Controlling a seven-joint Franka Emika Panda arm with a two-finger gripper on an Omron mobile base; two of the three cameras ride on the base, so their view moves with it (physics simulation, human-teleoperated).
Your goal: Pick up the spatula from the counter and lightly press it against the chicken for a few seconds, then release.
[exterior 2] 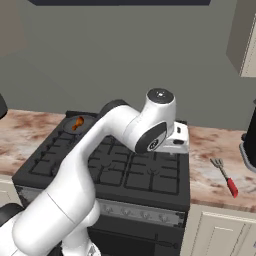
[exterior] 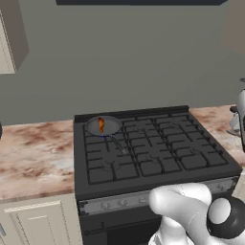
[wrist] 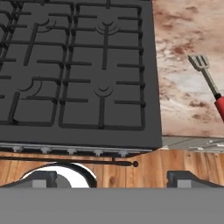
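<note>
The spatula [exterior 2: 225,178], with a slotted metal head and a red handle, lies flat on the marble counter [exterior 2: 207,150] right of the stove. In the hand view the spatula [wrist: 209,81] is at the right edge, its handle running out of frame. An orange piece of chicken [exterior: 101,124] sits in a small grey pan [exterior: 114,128] on the stove's back left burner; from the right base it is the chicken [exterior 2: 78,122] at the far corner. My gripper [wrist: 114,177] is open and empty, hanging over the stove's front right edge, left of the spatula.
The black gas stove [exterior: 153,153] has raised grates, and the pan's handle points toward its middle. A dark appliance [exterior 2: 250,137] stands on the counter behind the spatula. More marble counter [exterior: 33,153] lies left of the stove. Wooden floor [wrist: 144,168] shows below the stove front.
</note>
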